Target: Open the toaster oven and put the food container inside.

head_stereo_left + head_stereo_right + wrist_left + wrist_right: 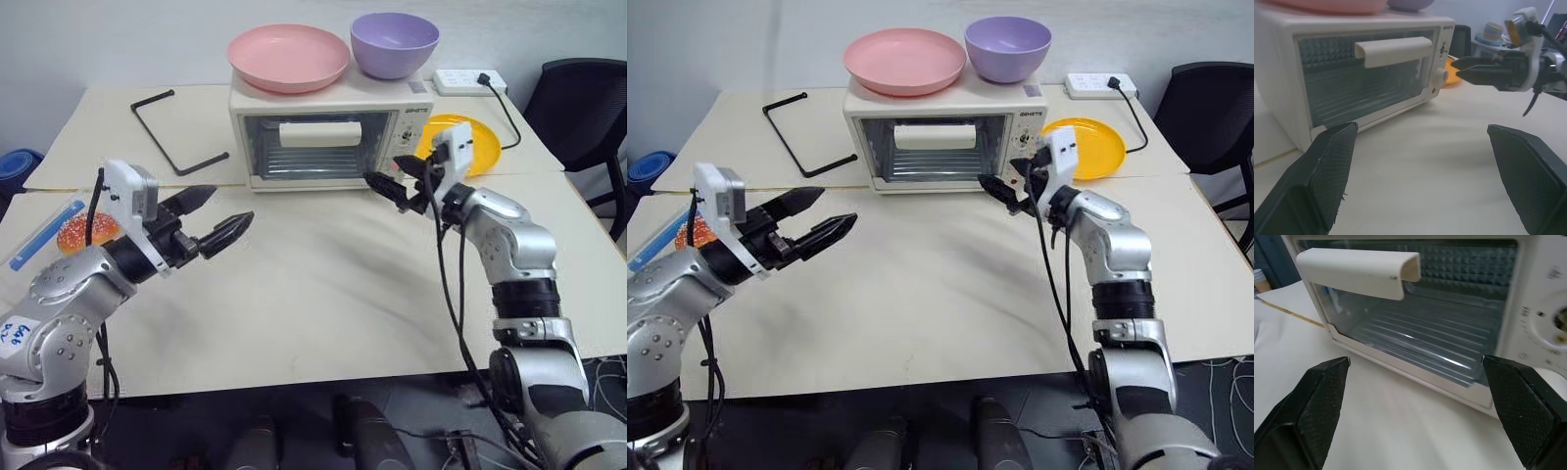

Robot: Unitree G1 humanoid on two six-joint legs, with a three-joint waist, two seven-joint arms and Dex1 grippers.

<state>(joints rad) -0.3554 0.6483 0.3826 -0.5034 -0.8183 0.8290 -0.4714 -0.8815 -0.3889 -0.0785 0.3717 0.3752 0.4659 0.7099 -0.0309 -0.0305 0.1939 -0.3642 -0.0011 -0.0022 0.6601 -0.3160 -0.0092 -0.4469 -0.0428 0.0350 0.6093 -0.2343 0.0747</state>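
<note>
Now | right end effector (391, 186) open | toaster oven (328, 137) door shut, just ahead

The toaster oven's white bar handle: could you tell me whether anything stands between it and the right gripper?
Nothing visible does. The right gripper, jaws open, faces the cream-white toaster oven's closed glass door, with bare table before the white bar handle.
</note>
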